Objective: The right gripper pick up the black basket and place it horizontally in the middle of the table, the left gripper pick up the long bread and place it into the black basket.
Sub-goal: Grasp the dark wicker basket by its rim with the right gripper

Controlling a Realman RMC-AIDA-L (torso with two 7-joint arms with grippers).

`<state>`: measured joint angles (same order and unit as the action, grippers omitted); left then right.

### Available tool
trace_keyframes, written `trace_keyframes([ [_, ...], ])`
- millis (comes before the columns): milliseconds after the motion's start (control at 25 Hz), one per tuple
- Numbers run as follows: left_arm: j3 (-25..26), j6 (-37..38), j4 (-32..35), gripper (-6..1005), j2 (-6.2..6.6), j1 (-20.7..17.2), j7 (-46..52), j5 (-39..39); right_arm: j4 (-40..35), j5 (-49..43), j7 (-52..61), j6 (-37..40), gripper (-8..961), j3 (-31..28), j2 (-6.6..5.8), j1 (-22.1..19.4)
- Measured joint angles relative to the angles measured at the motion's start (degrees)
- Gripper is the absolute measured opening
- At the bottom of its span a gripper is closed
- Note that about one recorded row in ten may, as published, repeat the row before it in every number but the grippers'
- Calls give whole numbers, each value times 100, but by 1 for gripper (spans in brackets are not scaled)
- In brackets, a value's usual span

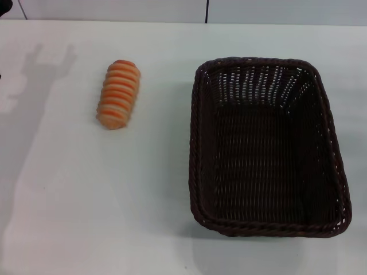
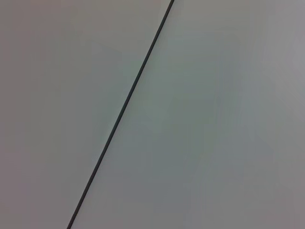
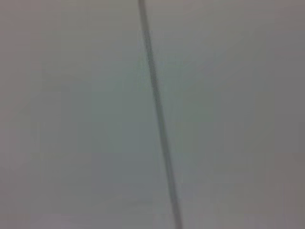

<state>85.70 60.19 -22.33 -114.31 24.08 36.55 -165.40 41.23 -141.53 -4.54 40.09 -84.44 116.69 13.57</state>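
- The jaws of the left gripper are open, but since the right gripper does not show in any view, the state of its jaws cannot be told; the head view carries a grey arm-shaped shadow (image 1: 34, 86) on the left part of the table.
- Both wrist views show a plain pale surface crossed by one thin dark seam (image 2: 124, 107), slanting in the left wrist view and nearly upright and blurred (image 3: 159, 119) in the right wrist view.
- On the white table (image 1: 86, 200), the long bread (image 1: 118, 94) lies left of centre, towards the far side, its length running roughly front to back with a slight tilt; orange and cream stripes cross it.
- Right of it, well apart, the black basket (image 1: 198, 149) stands upright on the table with its opening up. Its long sides run front to back, and its near rim lies close to the table's front edge.
- Inside the basket only the dark woven floor and sloping openwork walls are seen; the bread is outside it, on the bare tabletop.
- Nothing stands between the bread and the basket, and nothing touches either one.
- No brand, label or writing can be read on the bread, the basket or the table.
- Beyond the table's far edge runs a pale wall (image 1: 114, 8) with dark vertical seams.
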Motion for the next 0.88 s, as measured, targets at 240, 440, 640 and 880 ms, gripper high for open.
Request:
trace_keyframes([
  [240,13,-4,-12,861,6,-11,24,0,2050,-903,-3,-2635,781,-713,90,-441],
  [440,93,3,-19,861,2,-53,27,17,3251,-1350,-3,-4366,780,-1082,215,-532],
  [640,209,3,-11,861,-14,-59,34,18,4498,-1395,-3,-6614,776,-1243,212,-497],
  [880,240,2,-2,861,-27,-91,36,22,5399,-1398,43,-8326,774,-1387,217,-344],
])
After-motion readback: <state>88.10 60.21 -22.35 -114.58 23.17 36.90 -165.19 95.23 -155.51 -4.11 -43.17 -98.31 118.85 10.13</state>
